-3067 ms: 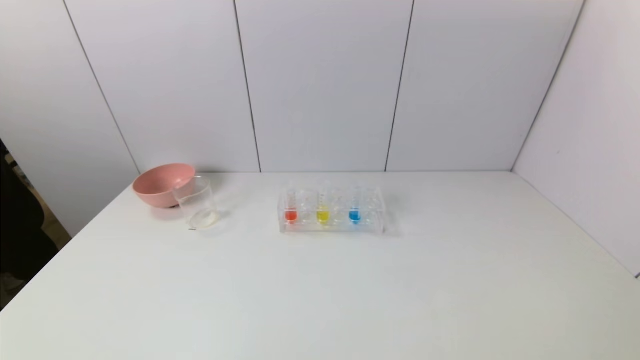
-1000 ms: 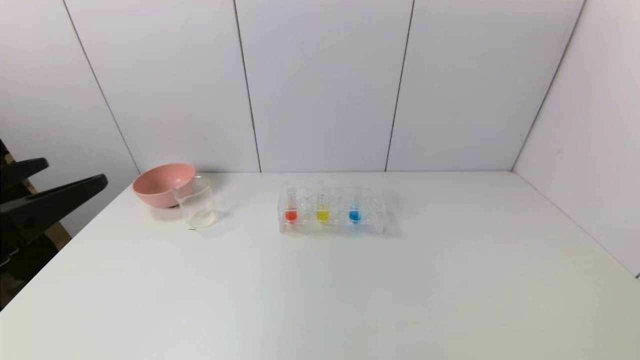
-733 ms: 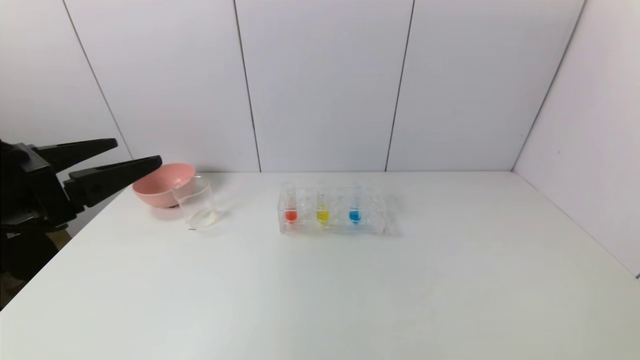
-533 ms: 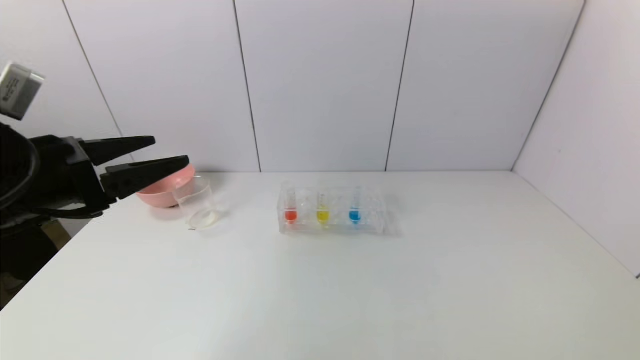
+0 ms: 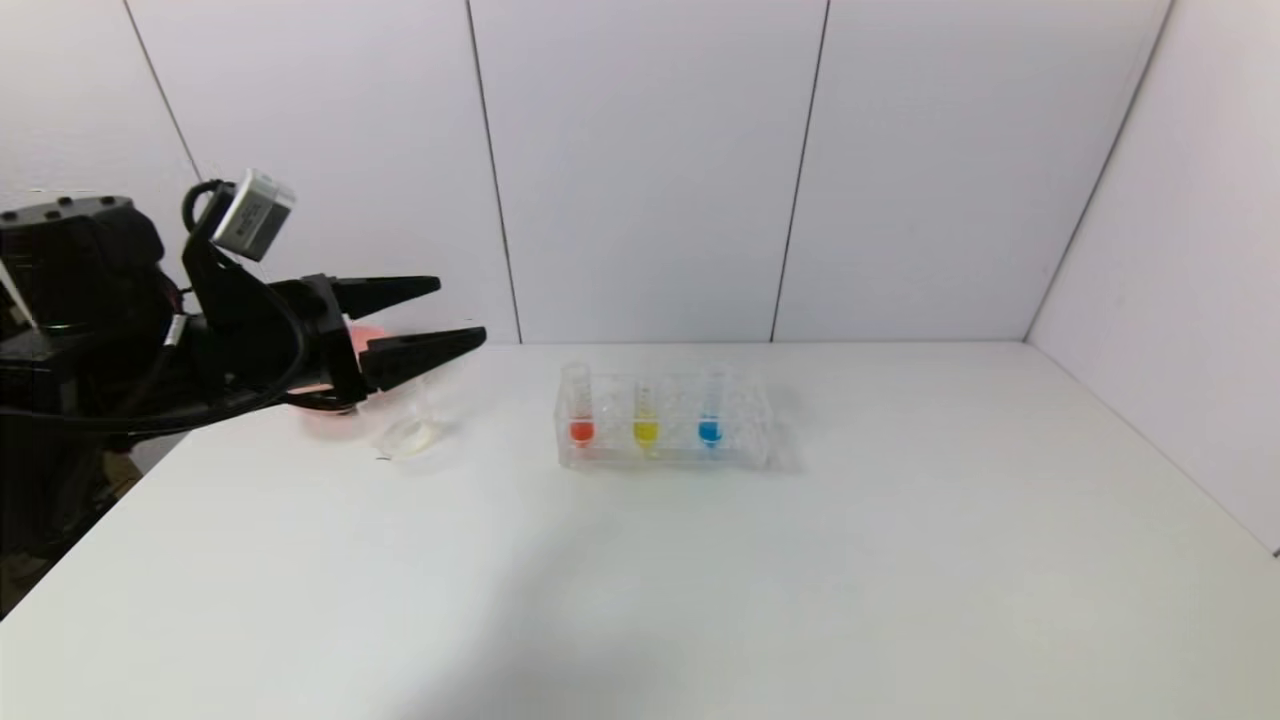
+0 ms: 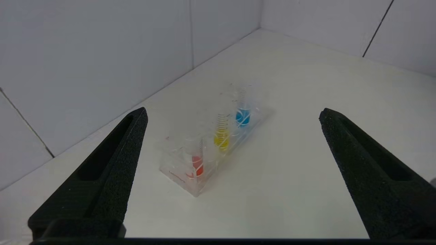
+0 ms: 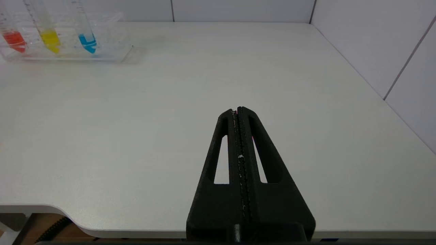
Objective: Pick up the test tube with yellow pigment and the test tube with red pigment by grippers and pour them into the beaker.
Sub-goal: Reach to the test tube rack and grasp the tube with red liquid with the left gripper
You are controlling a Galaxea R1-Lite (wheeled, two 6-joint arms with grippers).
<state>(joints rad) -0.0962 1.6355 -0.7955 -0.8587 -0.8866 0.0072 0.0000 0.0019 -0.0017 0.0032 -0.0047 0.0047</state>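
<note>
On the white worktop (image 5: 700, 580):
Rack: clear plastic tube rack (image 5: 664, 424), mid-worktop.
Red tube: slender clear test tube with red pigment (image 5: 580, 408), upright, rounded end down, leftmost.
Yellow tube: slender clear test tube with yellow pigment (image 5: 645, 412), upright beside it.
Beaker: clear cylindrical beaker (image 5: 408, 432), left of rack, partly hidden.
Left end effector (image 5: 462, 312): black, wide open, empty, above beaker, pointing towards rack.
Right end effector (image 7: 237, 110): closed, empty, near worktop's front edge.

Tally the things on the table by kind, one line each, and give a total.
Test tubes: 3 – the test tube with red pigment, the test tube with yellow pigment, the blue tube
Tube rack: 1
Beaker: 1
Pink bowl: 1
Total: 6
</note>
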